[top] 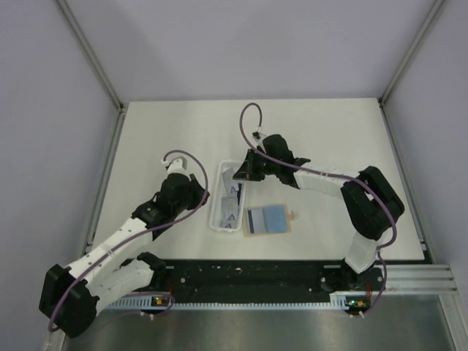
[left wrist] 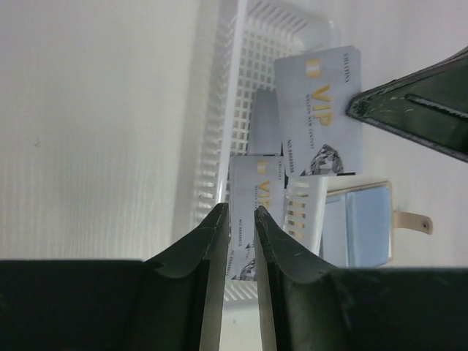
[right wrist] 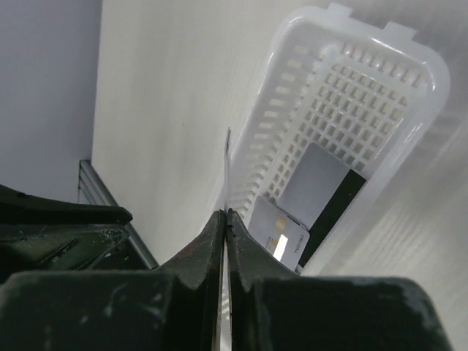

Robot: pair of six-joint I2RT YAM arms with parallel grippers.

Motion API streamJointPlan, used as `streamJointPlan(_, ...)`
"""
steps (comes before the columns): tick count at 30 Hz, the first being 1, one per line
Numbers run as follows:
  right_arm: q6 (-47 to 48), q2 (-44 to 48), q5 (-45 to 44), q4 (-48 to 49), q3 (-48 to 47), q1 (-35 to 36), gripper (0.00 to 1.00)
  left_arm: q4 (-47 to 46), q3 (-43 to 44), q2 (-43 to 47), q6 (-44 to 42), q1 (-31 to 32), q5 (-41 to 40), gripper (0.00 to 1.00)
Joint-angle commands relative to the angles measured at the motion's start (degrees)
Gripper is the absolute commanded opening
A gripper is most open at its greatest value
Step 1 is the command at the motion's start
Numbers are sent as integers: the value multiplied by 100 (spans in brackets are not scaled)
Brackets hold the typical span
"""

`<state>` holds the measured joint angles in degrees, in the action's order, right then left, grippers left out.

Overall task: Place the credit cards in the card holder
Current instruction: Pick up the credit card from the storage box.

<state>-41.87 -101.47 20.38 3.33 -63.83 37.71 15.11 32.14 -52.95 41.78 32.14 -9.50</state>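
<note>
Over the far end of the long white lattice plastic tray [left wrist: 235, 73], one pale silvery credit card [left wrist: 322, 110] marked VIP hangs clear. It is pinched by its edge in the right gripper [right wrist: 226, 219], whose fingers press tight on it. More credit cards [right wrist: 314, 190] lie in the tray below. The small tan folding card holder [top: 272, 218] lies open, blue side up, just beside the tray's near end. The left gripper [left wrist: 242, 219] hovers near the tray's left side, fingers narrowly apart with nothing between. To my eye, the carry wants the card level and slid flat into a pocket mouth, with the left arm steadying the holder. All rests on a matt white table [top: 168, 139], with pale walls [top: 241, 44] around.
</note>
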Motion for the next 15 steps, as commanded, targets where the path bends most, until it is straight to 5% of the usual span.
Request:
streamJointPlan(1,-645,365,1168,1983,616,-220,0,-781,196,258,-161,-41,536,30)
streamJointPlan(15,-3291,-4,2540,6616,1839,-625,0,-1687,-76,505,-47,-59,1275,48)
